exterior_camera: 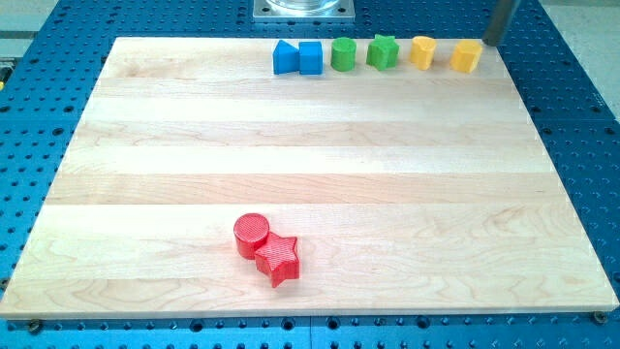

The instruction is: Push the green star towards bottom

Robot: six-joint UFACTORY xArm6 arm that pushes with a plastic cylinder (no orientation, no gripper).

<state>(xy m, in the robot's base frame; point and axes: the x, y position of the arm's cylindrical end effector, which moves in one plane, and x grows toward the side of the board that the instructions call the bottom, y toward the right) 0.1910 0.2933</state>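
The green star (383,51) sits near the board's top edge, in a row of blocks. My tip (489,43) is at the view's top right, just right of the yellow block (466,56) at the row's right end, and well right of the green star. Between them lies another yellow block (422,51). A green cylinder (343,54) stands just left of the star.
Two blue blocks (285,58) (310,58) touch each other at the row's left end. A red cylinder (251,235) and a red star (278,259) touch near the board's bottom. The wooden board (310,165) lies on a blue perforated table.
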